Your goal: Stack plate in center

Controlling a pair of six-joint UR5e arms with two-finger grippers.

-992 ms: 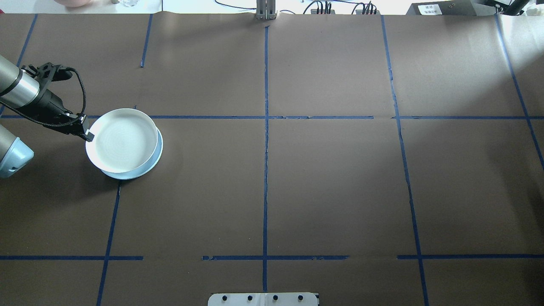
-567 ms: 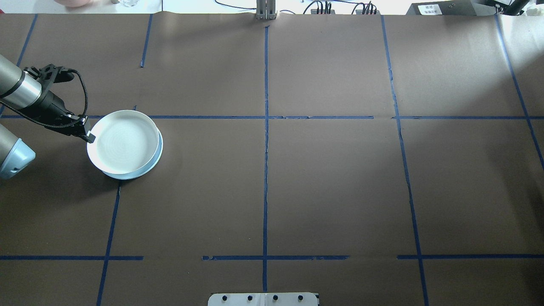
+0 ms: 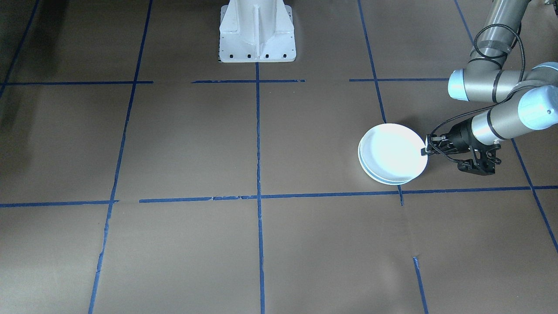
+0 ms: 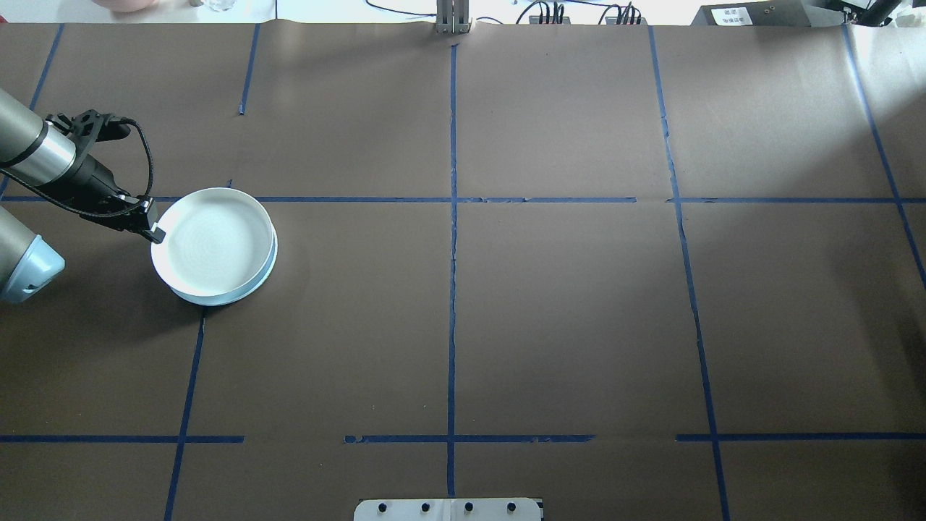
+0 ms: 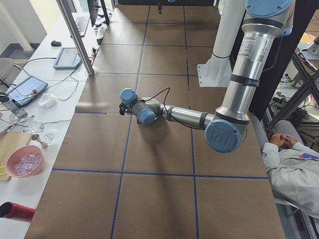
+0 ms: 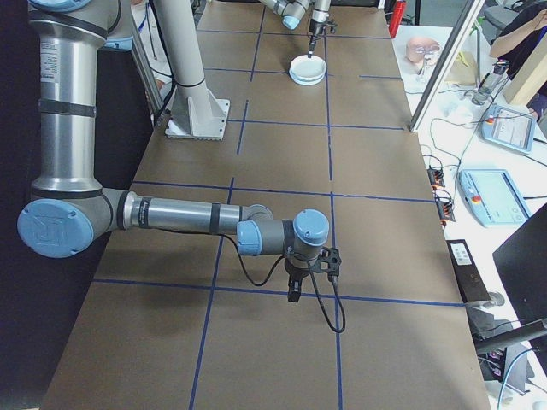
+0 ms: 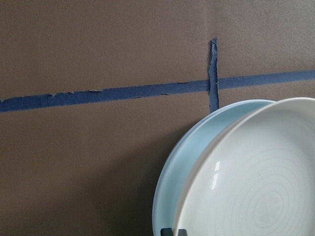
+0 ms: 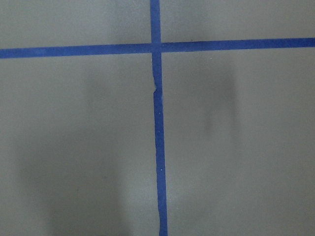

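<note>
A pale white plate (image 4: 213, 242) with faint concentric rings inside sits tilted on top of a light blue plate (image 4: 269, 266) at the table's left, next to a tape crossing. My left gripper (image 4: 154, 233) is shut on the white plate's left rim. In the front-facing view the same gripper (image 3: 423, 150) holds the white plate (image 3: 392, 152) from the right. The left wrist view shows the white plate (image 7: 256, 187) overlapping the blue plate (image 7: 197, 162). My right gripper (image 6: 293, 295) hangs over bare paper far away; I cannot tell whether it is open or shut.
Brown paper with a grid of blue tape lines (image 4: 452, 289) covers the table. The robot's white base (image 3: 257, 35) stands at the robot's edge of the table. Cables and boxes (image 4: 745, 13) line the far edge. A person sits beside the table (image 5: 294, 169).
The white plate has come down closer to the blue plate and shifted slightly right, with the left gripper still on its rim.
</note>
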